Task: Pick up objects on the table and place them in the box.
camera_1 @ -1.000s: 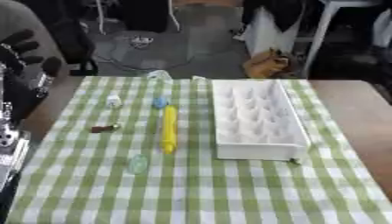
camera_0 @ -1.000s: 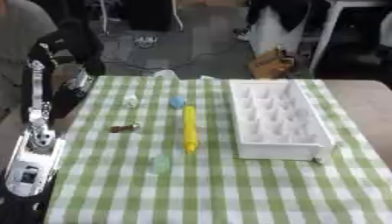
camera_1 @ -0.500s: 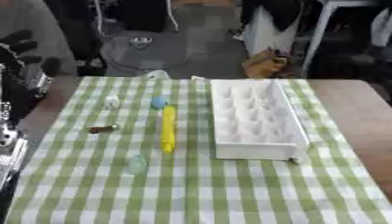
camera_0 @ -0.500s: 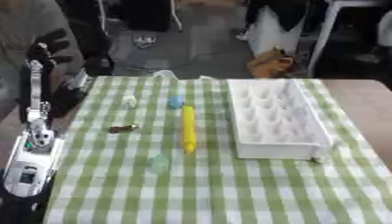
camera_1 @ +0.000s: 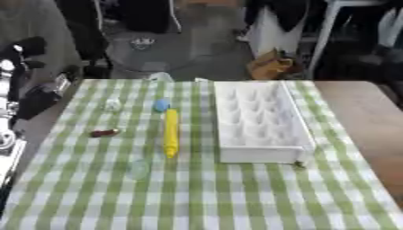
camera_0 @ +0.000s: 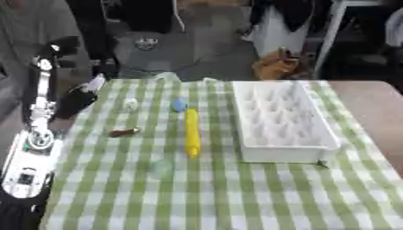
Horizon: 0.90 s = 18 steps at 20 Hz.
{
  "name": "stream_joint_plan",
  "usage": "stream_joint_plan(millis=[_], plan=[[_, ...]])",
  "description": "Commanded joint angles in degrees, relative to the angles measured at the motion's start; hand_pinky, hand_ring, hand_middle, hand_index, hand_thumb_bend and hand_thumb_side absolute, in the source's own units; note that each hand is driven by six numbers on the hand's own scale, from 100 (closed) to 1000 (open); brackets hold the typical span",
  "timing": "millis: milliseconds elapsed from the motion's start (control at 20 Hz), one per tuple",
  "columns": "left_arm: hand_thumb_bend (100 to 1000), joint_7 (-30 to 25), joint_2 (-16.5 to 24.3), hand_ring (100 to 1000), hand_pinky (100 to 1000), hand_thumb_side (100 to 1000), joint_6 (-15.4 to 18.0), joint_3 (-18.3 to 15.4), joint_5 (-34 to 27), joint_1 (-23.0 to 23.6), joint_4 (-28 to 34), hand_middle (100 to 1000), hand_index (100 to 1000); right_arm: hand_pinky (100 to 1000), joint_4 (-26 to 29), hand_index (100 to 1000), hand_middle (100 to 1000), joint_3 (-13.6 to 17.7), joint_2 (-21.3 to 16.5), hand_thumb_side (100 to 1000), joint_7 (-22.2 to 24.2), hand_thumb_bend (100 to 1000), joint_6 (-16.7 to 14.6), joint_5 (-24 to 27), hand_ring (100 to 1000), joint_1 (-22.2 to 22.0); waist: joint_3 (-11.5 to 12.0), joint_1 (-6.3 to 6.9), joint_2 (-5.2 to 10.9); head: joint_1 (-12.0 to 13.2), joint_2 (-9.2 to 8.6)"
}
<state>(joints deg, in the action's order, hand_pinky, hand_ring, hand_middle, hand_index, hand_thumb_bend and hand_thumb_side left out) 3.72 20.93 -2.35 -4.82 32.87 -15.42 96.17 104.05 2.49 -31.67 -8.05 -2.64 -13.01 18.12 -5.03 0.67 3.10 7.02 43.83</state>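
A white box (camera_0: 279, 120) with moulded dimples stands on the right half of the green checked table. To its left lies a long yellow object (camera_0: 191, 133). A small blue object (camera_0: 179, 104) sits at the yellow object's far end. Farther left lie a small white object (camera_0: 130, 104) and a small dark red object (camera_0: 123, 132). A pale, see-through object (camera_0: 161, 167) sits nearer me. My left arm rises along the left edge, and its dark left hand (camera_0: 75, 101) hangs at the table's left edge, apart from all the objects. My right hand does not show.
A small dark bit (camera_0: 321, 164) lies at the box's near right corner. A clear, crumpled thing (camera_0: 166, 76) sits at the table's far edge. Bare brown tabletop (camera_0: 370, 103) shows on the right. Chairs, a brown bag and people's legs stand beyond the table.
My left hand has barely moved and is still at the table's left edge. The objects and the box have not moved.
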Motion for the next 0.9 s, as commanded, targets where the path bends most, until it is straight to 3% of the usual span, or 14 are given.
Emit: stream_joint_plan(millis=[50,200,400,650,900], plan=[[358,-8.9,5.3,755,718,250,-1.8,0.8,6.4,-2.7,-2.9,742,850,719,1.0,941,790,0.2,-1.8,444,0.4,172,-0.1,0.2,773,0.5,-0.2,0.98,-0.33,-0.1,0.29],[335,-15.8,8.3,765,728,192,-2.0,1.8,10.9,-5.0,-6.1,761,850,719,0.9,941,788,0.2,-1.8,444,0.4,172,-0.2,0.2,772,0.6,-0.4,1.08,-0.23,-0.1,0.29],[377,-23.6,11.0,776,735,202,-0.4,3.6,14.8,-8.0,-10.8,779,861,718,0.8,942,787,0.1,-1.9,444,0.7,171,-0.2,0.2,771,0.6,-0.6,1.17,-0.14,-0.1,0.29],[391,-32.5,13.3,776,716,179,3.0,5.6,16.4,-12.2,-18.4,793,863,717,0.5,942,784,0.1,-2.0,451,1.0,206,-0.4,0.3,768,0.6,-0.8,1.21,-0.01,-0.2,0.29],[404,-37.6,13.8,766,709,182,5.3,6.9,16.1,-14.9,-23.3,783,863,723,0.2,946,782,0.0,-1.9,454,1.1,205,-0.5,0.5,766,0.6,-0.9,1.25,0.04,-0.2,0.29]])
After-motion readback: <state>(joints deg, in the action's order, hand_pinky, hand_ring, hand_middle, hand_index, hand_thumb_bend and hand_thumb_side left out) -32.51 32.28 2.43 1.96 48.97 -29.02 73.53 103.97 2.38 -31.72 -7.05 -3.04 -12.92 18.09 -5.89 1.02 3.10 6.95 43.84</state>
